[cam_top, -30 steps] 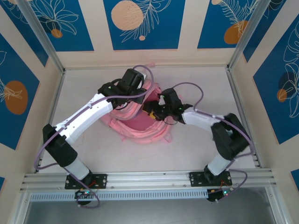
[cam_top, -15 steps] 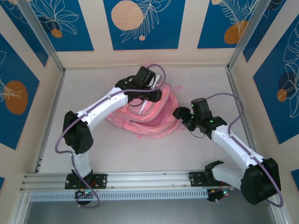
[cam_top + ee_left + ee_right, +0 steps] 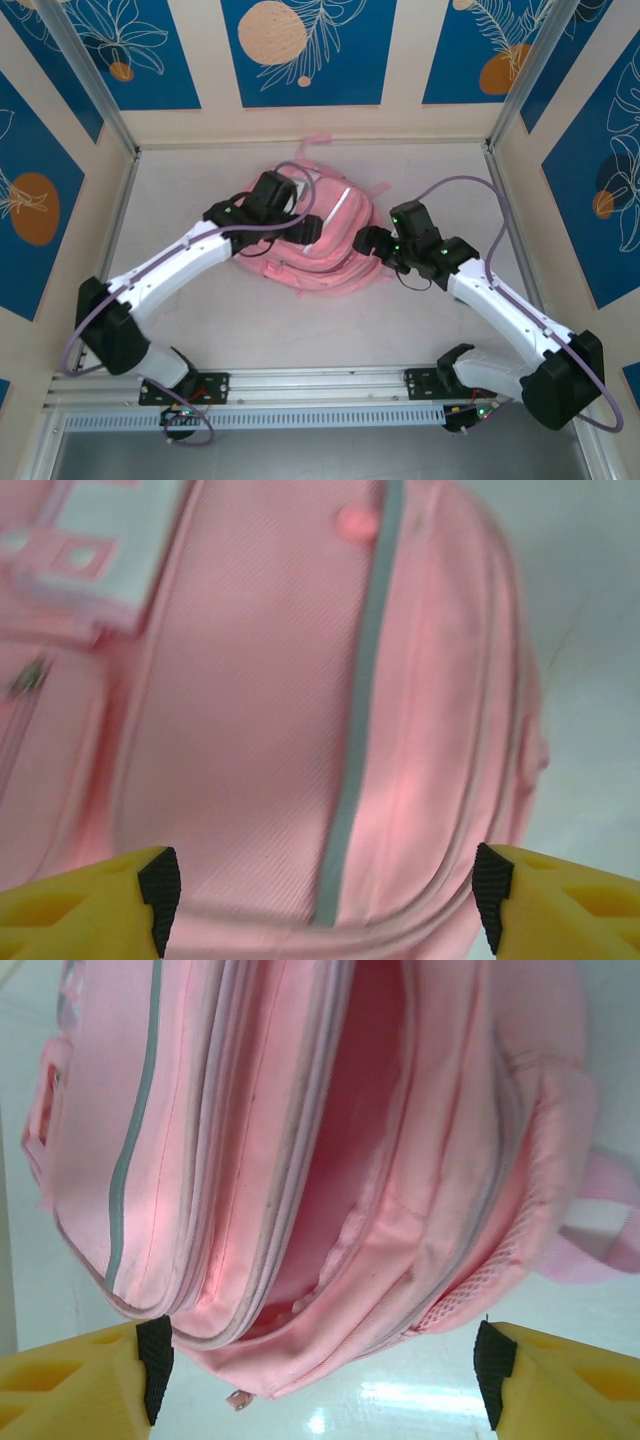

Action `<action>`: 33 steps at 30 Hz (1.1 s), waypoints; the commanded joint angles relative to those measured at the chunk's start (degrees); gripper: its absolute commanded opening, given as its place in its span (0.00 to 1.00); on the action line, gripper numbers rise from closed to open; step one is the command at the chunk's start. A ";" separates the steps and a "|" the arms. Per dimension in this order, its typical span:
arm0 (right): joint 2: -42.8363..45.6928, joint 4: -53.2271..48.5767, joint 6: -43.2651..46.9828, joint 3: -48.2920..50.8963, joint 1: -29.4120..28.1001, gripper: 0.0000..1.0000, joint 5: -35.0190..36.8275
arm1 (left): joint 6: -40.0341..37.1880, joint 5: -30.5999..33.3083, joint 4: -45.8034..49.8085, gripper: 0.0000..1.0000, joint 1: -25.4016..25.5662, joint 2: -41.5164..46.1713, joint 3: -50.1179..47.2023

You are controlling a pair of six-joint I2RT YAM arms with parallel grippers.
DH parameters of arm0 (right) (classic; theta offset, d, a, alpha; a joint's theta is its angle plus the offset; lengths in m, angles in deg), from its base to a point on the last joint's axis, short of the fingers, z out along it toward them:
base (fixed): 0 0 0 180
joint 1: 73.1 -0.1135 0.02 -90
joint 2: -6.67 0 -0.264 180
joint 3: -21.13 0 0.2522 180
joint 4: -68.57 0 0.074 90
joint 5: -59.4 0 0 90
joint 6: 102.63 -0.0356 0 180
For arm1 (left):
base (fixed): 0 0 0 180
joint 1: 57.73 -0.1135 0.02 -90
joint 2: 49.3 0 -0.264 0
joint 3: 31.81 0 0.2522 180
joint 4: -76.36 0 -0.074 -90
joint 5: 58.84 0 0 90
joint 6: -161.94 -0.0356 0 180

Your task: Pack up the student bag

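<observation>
Both open and empty, my left end effector [image 3: 303, 226] hangs over the student bag [image 3: 325, 255], whose gaping mouth faces the right end effector [image 3: 366, 241].

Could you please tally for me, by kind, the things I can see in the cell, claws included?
bag: 1
claws: 2 (left claw, right claw, both open)
Total: 3
</observation>
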 commanded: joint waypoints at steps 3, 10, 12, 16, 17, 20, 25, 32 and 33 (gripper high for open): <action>-4.56 0.63 1.43 -3.24 -2.99 0.86 0.77 | -3.15 1.38 1.97 0.72 -0.55 7.73 -12.41; -8.91 0.70 -1.24 -5.14 -4.23 0.89 0.15 | -2.46 0.07 -0.63 0.53 -0.54 7.31 -19.00; -9.62 1.03 -2.44 -4.74 -4.21 0.89 -0.77 | -2.12 1.02 -1.29 0.50 -0.65 5.99 -19.34; -10.46 1.88 -3.46 -4.22 -4.20 0.88 -2.59 | -2.11 1.45 -2.50 0.42 -0.70 3.76 -19.02; -10.57 2.09 -3.61 -4.20 -4.25 0.88 -2.88 | -2.41 1.21 -2.93 0.40 -0.72 3.34 -19.08; -11.00 2.39 -3.88 -4.28 -4.13 0.87 -3.41 | -2.55 0.53 -3.24 0.38 -1.11 1.85 -18.77; -12.35 3.05 -3.82 -4.88 -4.15 0.84 -4.96 | -4.02 1.06 -3.24 0.35 -1.45 0.17 -18.60; -14.37 5.12 -3.81 -5.33 -4.20 0.78 -8.54 | -6.65 -0.23 -3.57 0.28 -1.65 -1.08 -18.31; -14.51 5.27 -3.72 -5.43 -4.21 0.78 -8.78 | -6.97 -0.62 -3.51 0.29 -1.81 -1.26 -18.24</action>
